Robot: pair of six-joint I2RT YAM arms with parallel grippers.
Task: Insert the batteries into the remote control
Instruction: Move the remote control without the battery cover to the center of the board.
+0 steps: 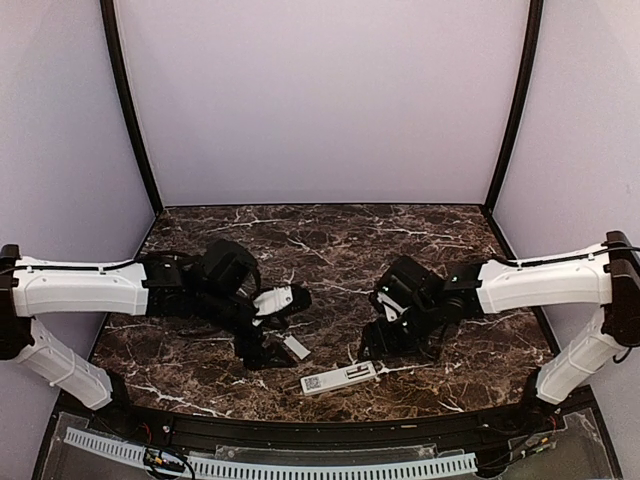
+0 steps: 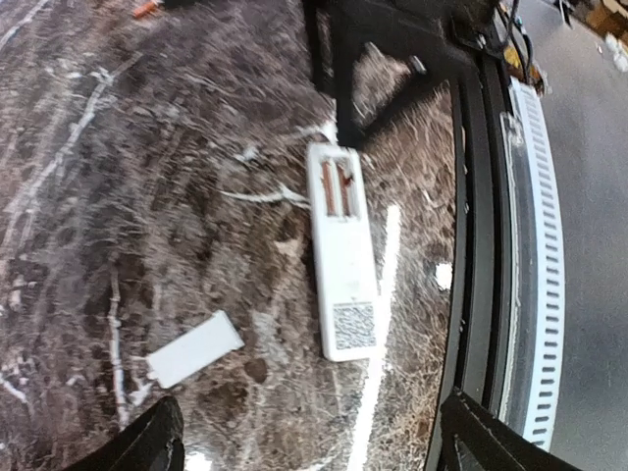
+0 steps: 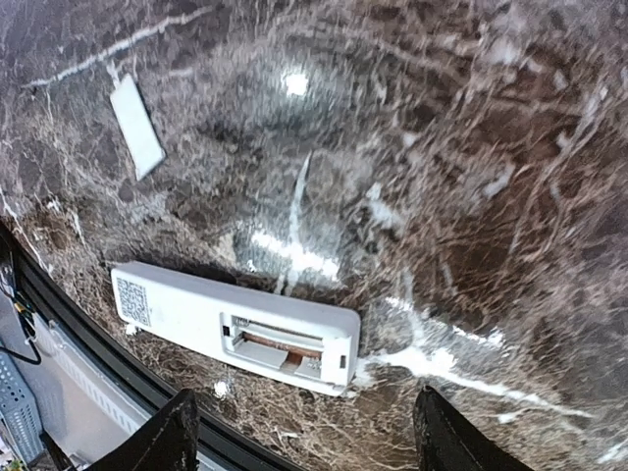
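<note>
I've got the slim white plastic remote control point(image 1: 339, 378) face-down on the dark marble tabletop point(image 1: 330, 240) near the front edge, bay open, flat white cover point(image 2: 195, 348) lying apart. The left tool point(image 2: 312, 432) and right tool point(image 3: 304, 422) are spread and empty. Remote looks light, stiff and slick, so pinch the long sides.

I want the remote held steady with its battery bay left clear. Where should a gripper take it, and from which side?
Probably pinch the remote control across its narrow width at the QR-code end, coming from above. It lies flat, back up, so only its long edges offer a grip; that end avoids the open battery compartment.
</note>
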